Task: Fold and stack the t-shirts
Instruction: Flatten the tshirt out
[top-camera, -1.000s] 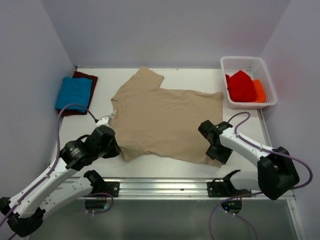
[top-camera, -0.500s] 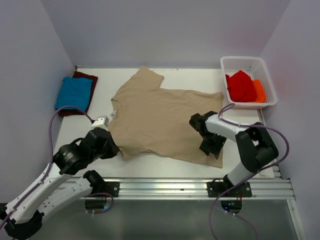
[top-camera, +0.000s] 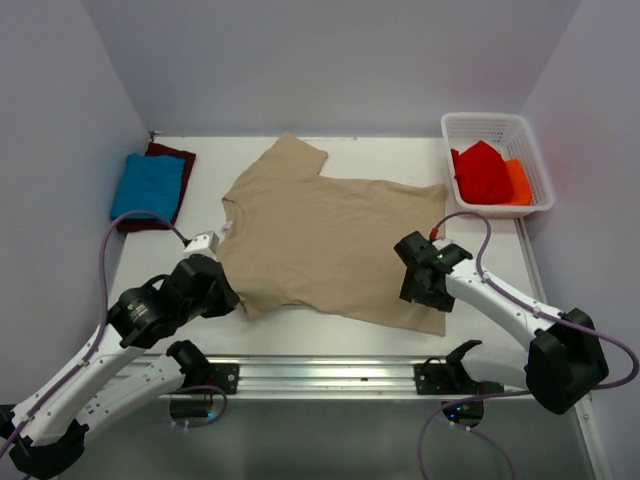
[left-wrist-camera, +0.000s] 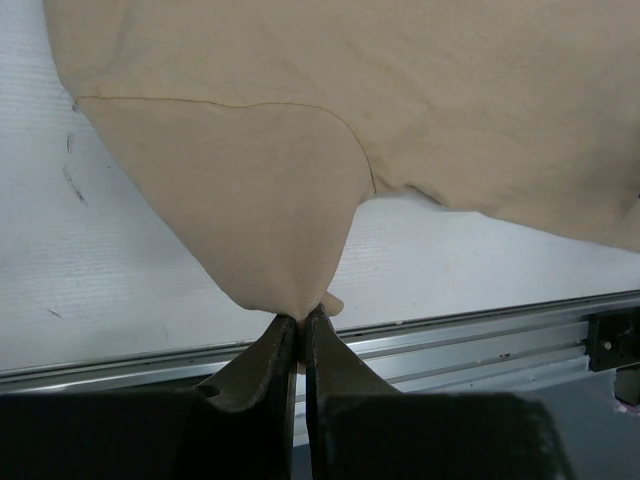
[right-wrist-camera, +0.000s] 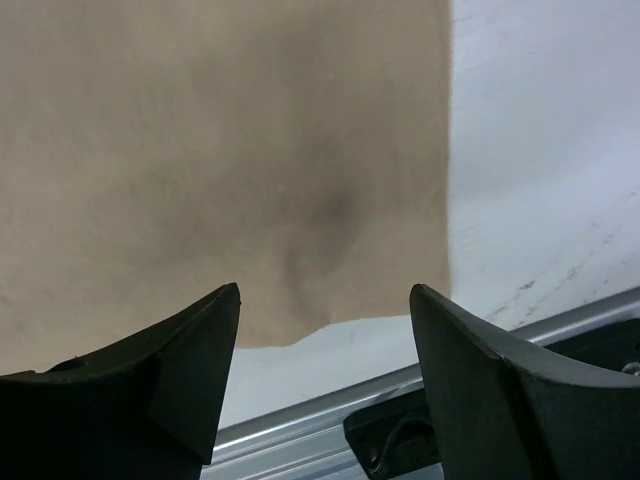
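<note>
A tan t-shirt (top-camera: 330, 240) lies spread flat on the white table. My left gripper (top-camera: 232, 300) is shut on its near left corner; the left wrist view shows the tan cloth (left-wrist-camera: 250, 200) pinched between the closed fingertips (left-wrist-camera: 300, 318). My right gripper (top-camera: 425, 292) hovers over the shirt's near right corner, jaws wide open and empty, with the tan hem (right-wrist-camera: 250, 180) below it in the right wrist view. A folded bright blue t-shirt (top-camera: 148, 184) lies on top of a dark maroon t-shirt (top-camera: 172, 152) at the far left.
A white basket (top-camera: 497, 130) at the far right holds red and orange cloth (top-camera: 485, 172). A metal rail (top-camera: 330, 375) runs along the table's near edge. Purple cables loop from both arms.
My right gripper has shifted a little left and farther back, over the shirt's near right corner, with its arm swung back out. The left gripper holds still on the cloth.
</note>
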